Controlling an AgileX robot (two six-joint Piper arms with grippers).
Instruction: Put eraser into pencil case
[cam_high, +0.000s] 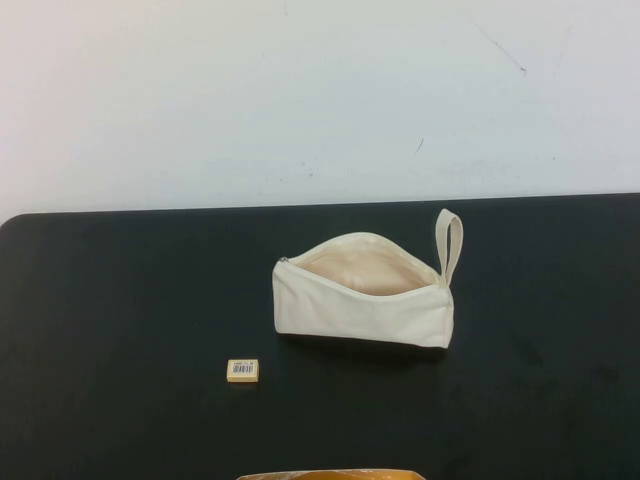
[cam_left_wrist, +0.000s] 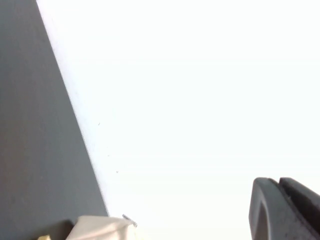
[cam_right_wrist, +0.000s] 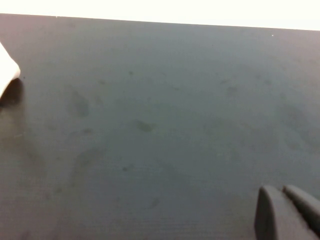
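The eraser (cam_high: 242, 370), a tiny tan-yellow block with a white barcode label, lies flat on the black table in front and to the left of the pencil case. The pencil case (cam_high: 360, 310) is a cream-white pouch near the table's middle, unzipped, showing its pale beige lining, with its loop strap (cam_high: 449, 245) at the right end. Neither arm shows in the high view. My left gripper (cam_left_wrist: 277, 182) is shut and empty, off to the left, with a corner of the pouch (cam_left_wrist: 100, 229) in its view. My right gripper (cam_right_wrist: 282, 190) is shut and empty over bare table.
The black table (cam_high: 100, 300) ends at a white wall behind. An orange-yellow object (cam_high: 330, 475) pokes in at the near edge of the high view. A white bit (cam_right_wrist: 7, 70) shows at the edge of the right wrist view.
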